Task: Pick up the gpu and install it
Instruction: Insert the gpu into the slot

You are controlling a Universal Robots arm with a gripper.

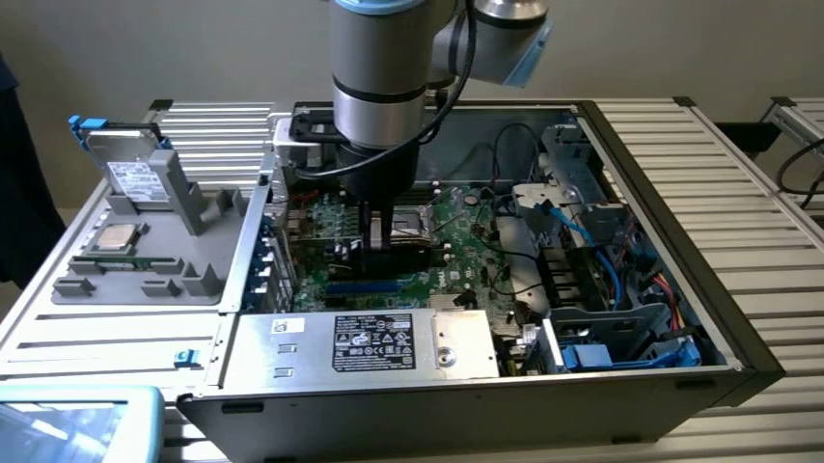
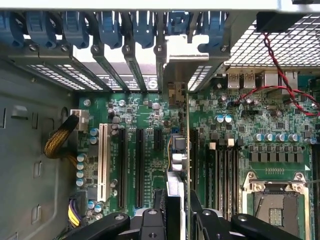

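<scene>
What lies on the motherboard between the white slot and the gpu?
Between the white slot and the gpu, which is seen edge-on, lie two long black slots and a shorter one, all empty. The wrist view shows this.

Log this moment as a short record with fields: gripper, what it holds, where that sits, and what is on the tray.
gripper: gripper lowered inside the open computer case, over the motherboard
held: the gpu, clamped edge-on and upright
gpu position: over the expansion slots, with its metal bracket end toward the case's rear slot openings
seated: cannot tell
tray: hard drive standing in the grey tray at the exterior view's left
</scene>
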